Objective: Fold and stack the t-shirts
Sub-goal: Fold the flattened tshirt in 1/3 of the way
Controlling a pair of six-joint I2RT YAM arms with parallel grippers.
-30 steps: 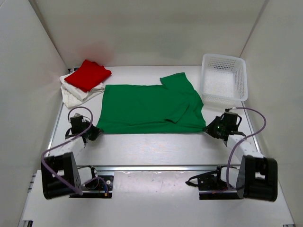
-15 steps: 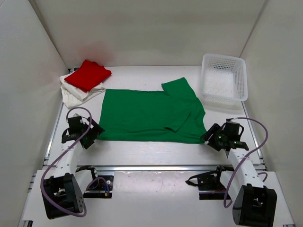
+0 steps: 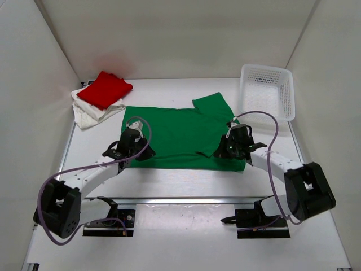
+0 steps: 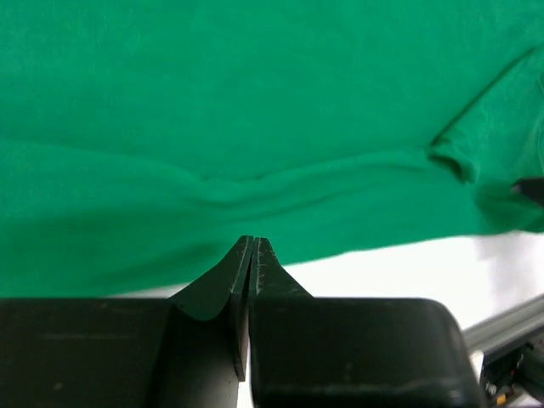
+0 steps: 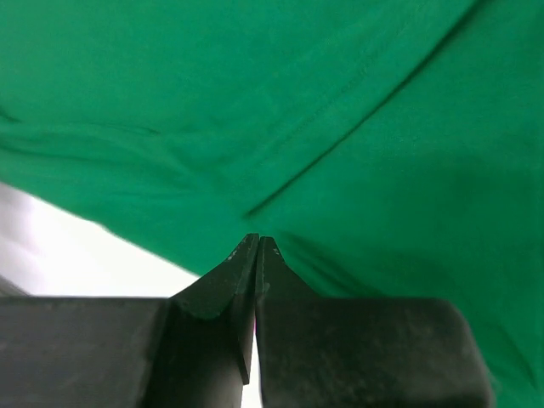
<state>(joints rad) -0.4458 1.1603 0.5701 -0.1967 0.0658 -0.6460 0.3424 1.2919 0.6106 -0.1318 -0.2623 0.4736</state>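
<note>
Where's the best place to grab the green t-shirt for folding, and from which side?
Pinch the green t-shirt along its near edge, towards both ends, coming in low from the arms' side. It lies flat and spread sideways, and that long edge sits free on the table, so it should lift evenly.

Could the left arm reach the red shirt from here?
Probably yes: nothing stands between the left gripper and the red shirt at the far left. It looks shut but empty above the green shirt and has nothing to release first.
</note>
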